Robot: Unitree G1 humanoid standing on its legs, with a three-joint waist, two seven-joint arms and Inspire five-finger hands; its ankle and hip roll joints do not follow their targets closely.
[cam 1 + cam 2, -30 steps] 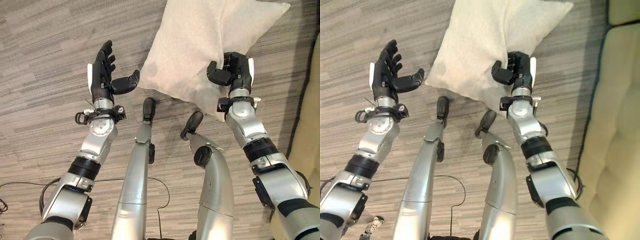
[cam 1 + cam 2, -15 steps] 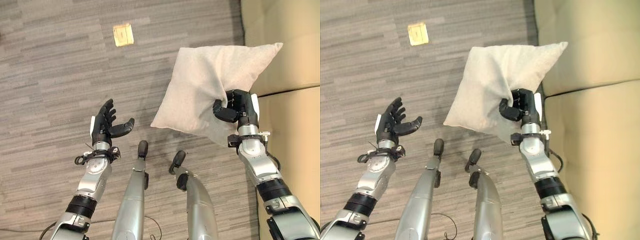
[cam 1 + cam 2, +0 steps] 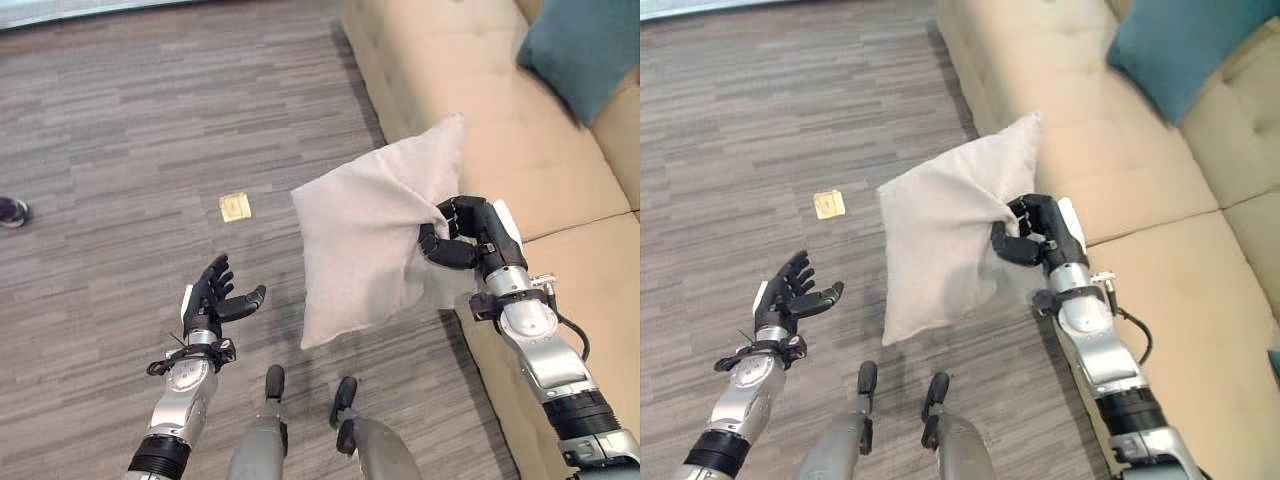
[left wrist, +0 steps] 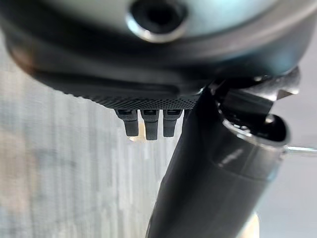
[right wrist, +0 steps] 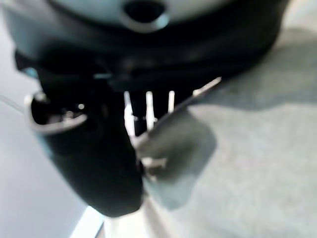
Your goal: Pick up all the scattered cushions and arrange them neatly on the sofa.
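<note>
While the right hand is pinching the beige cushion by its edge, with thumb and fingers curled into the fabric, the cushion is hanging in the air, clear of the grey wood-grain floor and just beside the front edge of the tan sofa. Its upper corner is pointing up toward the sofa seat and its lower corner is drooping toward the floor; the cloth is bunching where the hand is gripping it. In the right wrist view the dark thumb is pressing against pale fabric, which agrees with the grip seen from the head cameras. The left hand is holding nothing: it is hovering above the floor, well apart from the cushion, with fingers spread and relaxed and the thumb standing out to the side. In the left wrist view its fingertips are showing straight, with only blurred floor past them. A teal cushion is lying on the sofa, leaning toward the backrest, well apart from the held cushion. A small yellowish square piece is lying flat on the floor straight ahead of the left hand, farther out. A dark shoe is showing at the floor's far left edge.
</note>
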